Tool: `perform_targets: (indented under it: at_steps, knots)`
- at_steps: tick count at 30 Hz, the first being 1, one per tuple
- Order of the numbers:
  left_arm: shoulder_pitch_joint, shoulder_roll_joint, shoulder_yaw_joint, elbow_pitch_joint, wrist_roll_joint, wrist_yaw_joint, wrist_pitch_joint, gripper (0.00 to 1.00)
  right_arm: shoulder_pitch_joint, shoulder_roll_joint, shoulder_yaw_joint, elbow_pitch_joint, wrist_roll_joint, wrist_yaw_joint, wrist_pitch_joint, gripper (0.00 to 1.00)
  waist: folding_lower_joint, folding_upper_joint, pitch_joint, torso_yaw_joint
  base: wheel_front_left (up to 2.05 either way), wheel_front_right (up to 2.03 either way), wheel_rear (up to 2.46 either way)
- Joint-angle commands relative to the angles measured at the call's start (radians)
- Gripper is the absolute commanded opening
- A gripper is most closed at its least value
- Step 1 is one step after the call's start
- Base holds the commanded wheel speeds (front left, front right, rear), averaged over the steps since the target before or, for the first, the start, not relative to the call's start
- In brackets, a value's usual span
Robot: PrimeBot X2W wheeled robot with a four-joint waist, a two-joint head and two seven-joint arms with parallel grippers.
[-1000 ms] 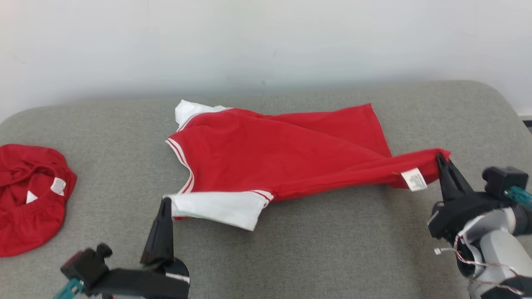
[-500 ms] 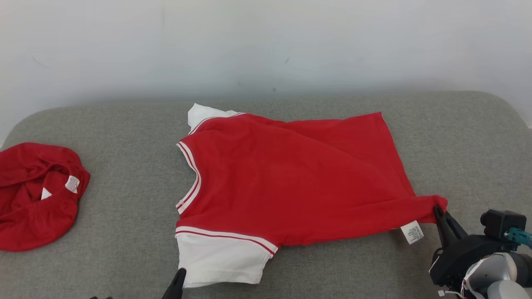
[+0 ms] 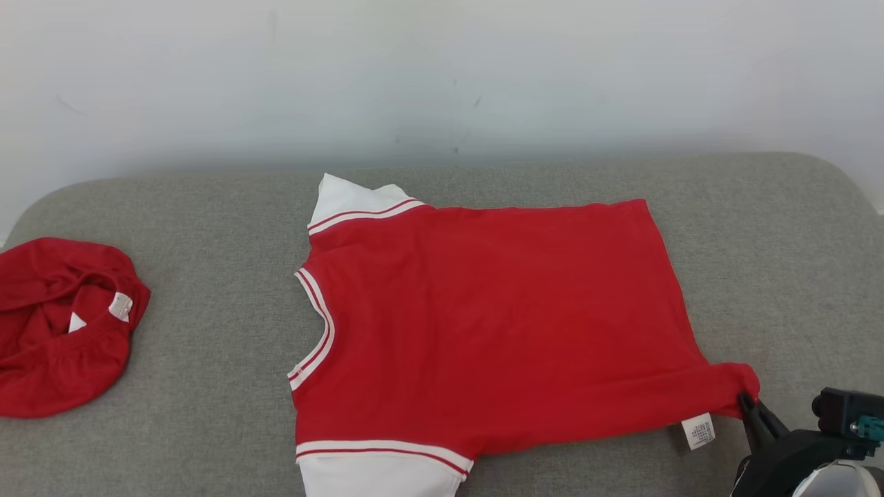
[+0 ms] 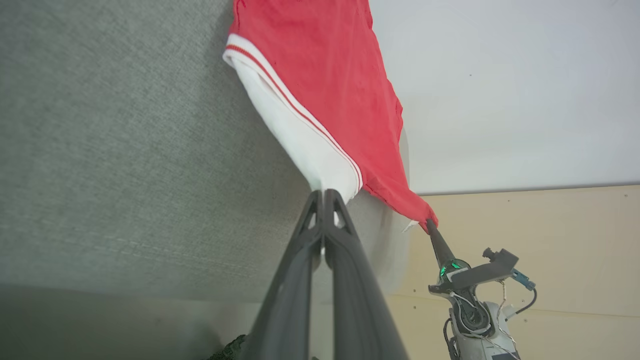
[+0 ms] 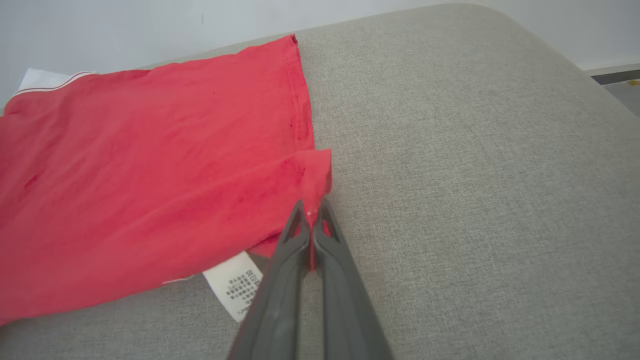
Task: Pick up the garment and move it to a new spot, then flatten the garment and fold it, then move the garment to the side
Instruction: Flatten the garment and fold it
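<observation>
Red shirt (image 3: pixel 497 324) is lying spread over the middle of the grey cushion (image 3: pixel 207 241), pinched at two corners.
By the cushion's left edge a crumpled red bundle (image 3: pixel 62 331) is sitting well apart from the shirt. The shirt is lying flat, with its neckline facing left and its hem facing right. At the front edge the left gripper (image 4: pixel 325 195) is squeezing its jaws together on the white sleeve (image 4: pixel 300 140). Toward the front right corner the right gripper (image 3: pixel 749 404) is clamping the red hem corner, with a white label (image 3: pixel 699 431) just beside it.
</observation>
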Motion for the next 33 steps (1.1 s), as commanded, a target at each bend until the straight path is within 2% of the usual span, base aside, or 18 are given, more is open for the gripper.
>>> perform_targets:
  at_steps: [1, 8, 14, 17, 21, 27, 33]
  knots:
    - [0.026, 0.009, -0.001, -0.019, -0.034, -0.008, 0.025, 0.0, 0.019, 0.008, -0.006, -0.009, -0.003, -0.002, 0.006, 0.0, 0.0001, 0.0, 0.001, 0.0, 0.0, 0.0, 0.0]
    - [0.102, 0.069, 0.027, -0.086, -0.133, 0.04, 0.123, 0.0, 0.064, 0.024, -0.031, -0.038, -0.001, -0.002, 0.043, 0.0, 0.0001, 0.0, 0.004, 0.002, 0.0, 0.0, 0.0]
    - [0.149, 0.1, 0.076, -0.127, -0.17, 0.07, 0.135, 0.0, 0.1, 0.036, -0.047, -0.054, -0.006, -0.002, 0.061, 0.0, 0.0001, 0.0, 0.006, 0.003, 0.0, 0.0, 0.0]
    - [0.165, 0.111, 0.113, -0.146, -0.183, 0.065, 0.124, 0.0, 0.126, 0.048, -0.045, -0.06, 0.002, -0.002, 0.074, 0.0, 0.0001, 0.0, 0.01, 0.003, 0.0, 0.0, 0.0]
    - [0.16, 0.1, 0.134, -0.176, -0.199, 0.029, 0.109, 0.0, 0.163, 0.069, -0.055, -0.077, 0.011, -0.002, 0.076, 0.0, 0.0001, 0.0, 0.011, 0.004, 0.0, 0.0, 0.0]
    - [0.052, 0.069, 0.087, -0.169, -0.086, -0.005, 0.052, 0.0, 0.155, 0.089, -0.056, -0.119, 0.025, -0.002, 0.052, 0.0, 0.0001, 0.0, 0.012, -0.007, 0.0, 0.0, 0.0]
    - [-0.136, 0.002, 0.026, -0.054, 0.11, 0.002, -0.062, 0.0, 0.087, 0.089, -0.025, -0.128, 0.031, -0.002, 0.036, 0.0, 0.0001, 0.0, 0.023, -0.021, 0.0, 0.0, 0.0]
